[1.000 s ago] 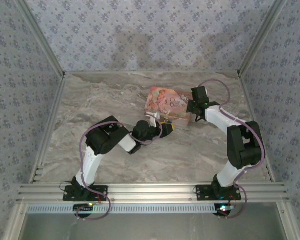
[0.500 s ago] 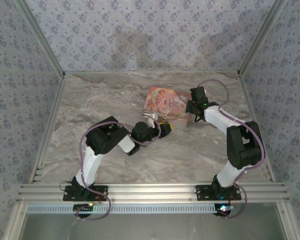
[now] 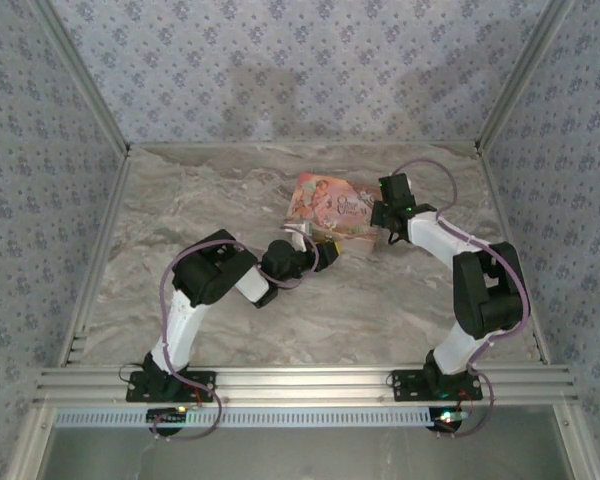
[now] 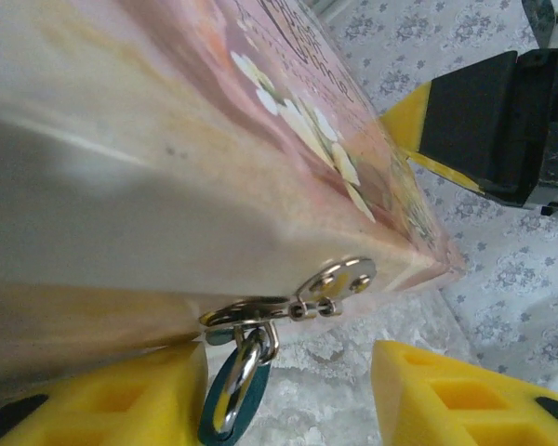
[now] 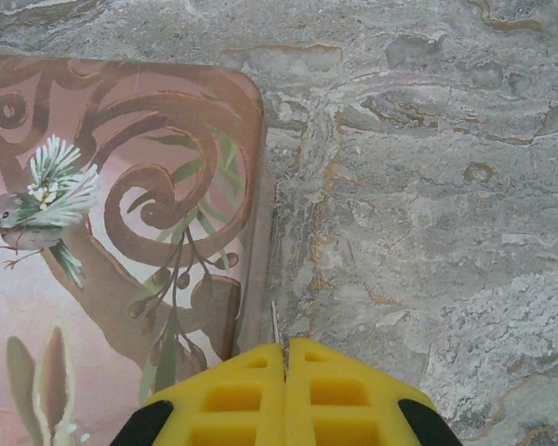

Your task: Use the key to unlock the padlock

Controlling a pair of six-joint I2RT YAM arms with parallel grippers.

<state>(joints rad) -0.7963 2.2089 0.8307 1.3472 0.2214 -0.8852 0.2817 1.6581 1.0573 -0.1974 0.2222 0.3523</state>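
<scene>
As seen from above, found a flat pink box (image 3: 332,208) lying on the marbled table (image 3: 210,190), nearer the far edge than the near one and somewhat toward the right edge. Closed, lid down, contents hidden. Decorated on the lid with brown scrolls, leaves and a small bird in the right wrist view, and with white blossoms in the left wrist view. Curling script noted across the lid, from above and from the left wrist, only partly readable.

Fitted on the box side facing the near edge with a silver hasp plate (image 4: 339,276) and a swivel loop. Hanging from that loop near the middle of the box's near side: the padlock (image 4: 232,395), silver shackle over a dark teal body.

Left gripper (image 3: 330,252) set at that same spot, jaws well apart, yellow fingers (image 4: 102,395) on either side of the padlock, one just beside it, the other clear of it. Not clamped on anything.

Right gripper (image 5: 284,351) placed at the right edge of the box, fingers pressed tight together, tips down by the box rim. Thin pale sliver noted at the seam between the tips, not identifiable
</scene>
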